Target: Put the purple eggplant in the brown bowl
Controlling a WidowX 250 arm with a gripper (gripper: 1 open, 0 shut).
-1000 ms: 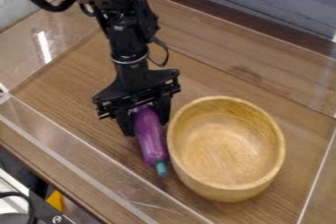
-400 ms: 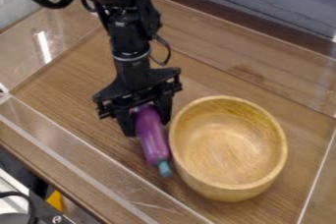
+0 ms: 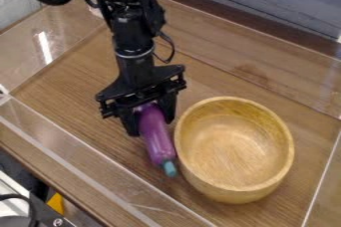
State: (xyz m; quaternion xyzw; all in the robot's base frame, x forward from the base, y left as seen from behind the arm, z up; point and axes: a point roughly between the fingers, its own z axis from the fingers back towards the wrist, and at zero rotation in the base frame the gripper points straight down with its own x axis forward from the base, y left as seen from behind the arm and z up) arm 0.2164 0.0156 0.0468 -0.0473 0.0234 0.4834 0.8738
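The purple eggplant (image 3: 159, 141) lies on the wooden table just left of the brown bowl (image 3: 236, 147), its teal stem tip pointing toward the near edge. My black gripper (image 3: 144, 119) points straight down over the eggplant's upper end, with its fingers shut on that end. The eggplant's lower part rests close against the bowl's outer rim. The bowl's hollow holds nothing.
A clear plastic wall (image 3: 80, 186) runs along the table's near and left sides. The black arm (image 3: 127, 22) rises from the gripper toward the upper left. Dark-edged wooden tabletop (image 3: 253, 42) extends behind the bowl.
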